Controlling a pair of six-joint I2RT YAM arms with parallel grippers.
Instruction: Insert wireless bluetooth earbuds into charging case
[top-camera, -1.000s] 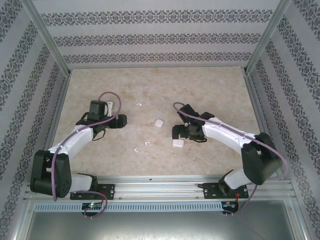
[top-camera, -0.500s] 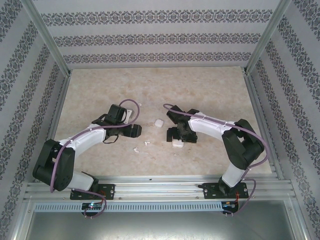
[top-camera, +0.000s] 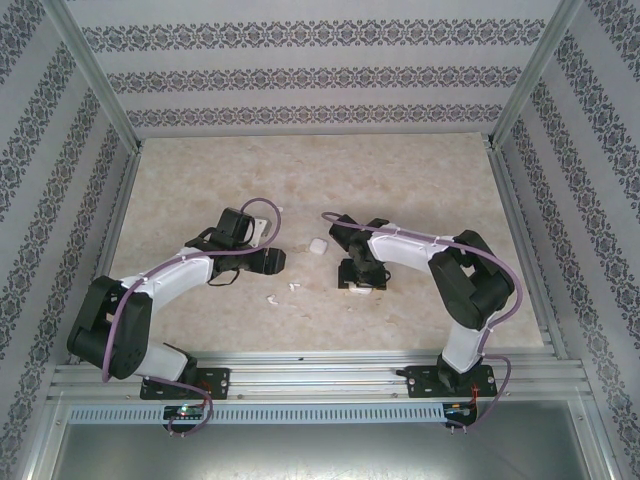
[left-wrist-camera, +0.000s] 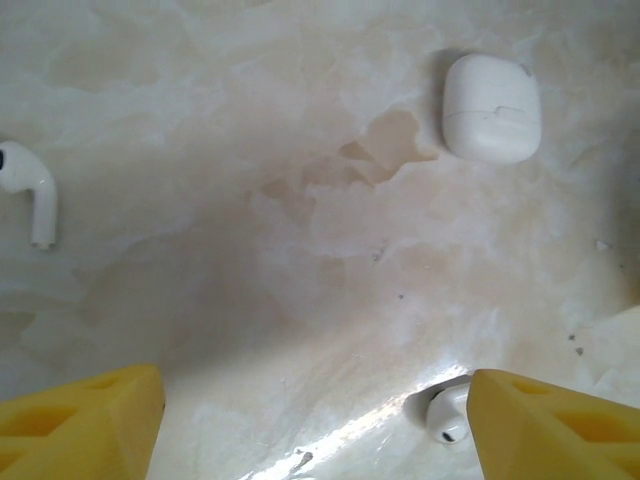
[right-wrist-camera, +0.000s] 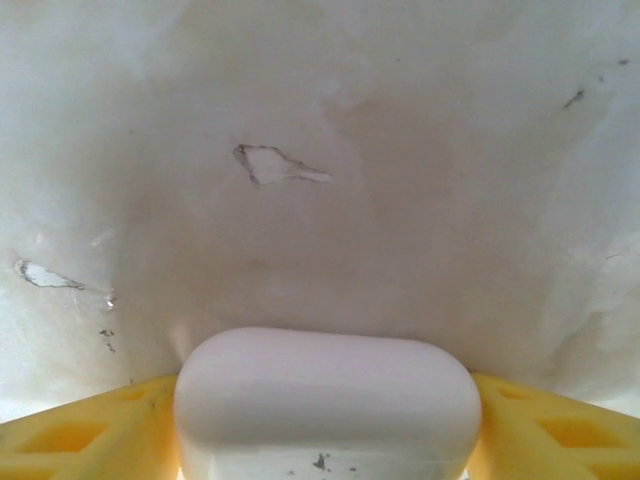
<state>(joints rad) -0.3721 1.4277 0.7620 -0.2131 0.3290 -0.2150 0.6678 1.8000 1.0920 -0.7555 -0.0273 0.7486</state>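
Note:
A white charging case (right-wrist-camera: 325, 400) lies on the table between my right gripper's (right-wrist-camera: 325, 435) yellow fingers (right-wrist-camera: 80, 430), which press against both of its sides. From above, that gripper (top-camera: 358, 283) stands over the case (top-camera: 361, 291). A second closed case (top-camera: 318, 246) (left-wrist-camera: 491, 107) lies between the arms. My left gripper (left-wrist-camera: 315, 430) (top-camera: 275, 262) is open just above the table. One of the earbuds (left-wrist-camera: 447, 412) lies partly hidden behind its right finger (left-wrist-camera: 555, 425), and another earbud (left-wrist-camera: 28, 185) lies at the far left. Two earbuds (top-camera: 271, 299) (top-camera: 294, 287) lie near the front.
The beige marbled table (top-camera: 430, 180) is walled by patterned panels on three sides, with metal rails (top-camera: 320, 375) along the near edge. Open room lies toward the back of the table.
Both arms have swung in toward the middle. The right gripper's jaws have closed in on the case under them. The left gripper has moved right, toward the earbuds, and narrowed a little.

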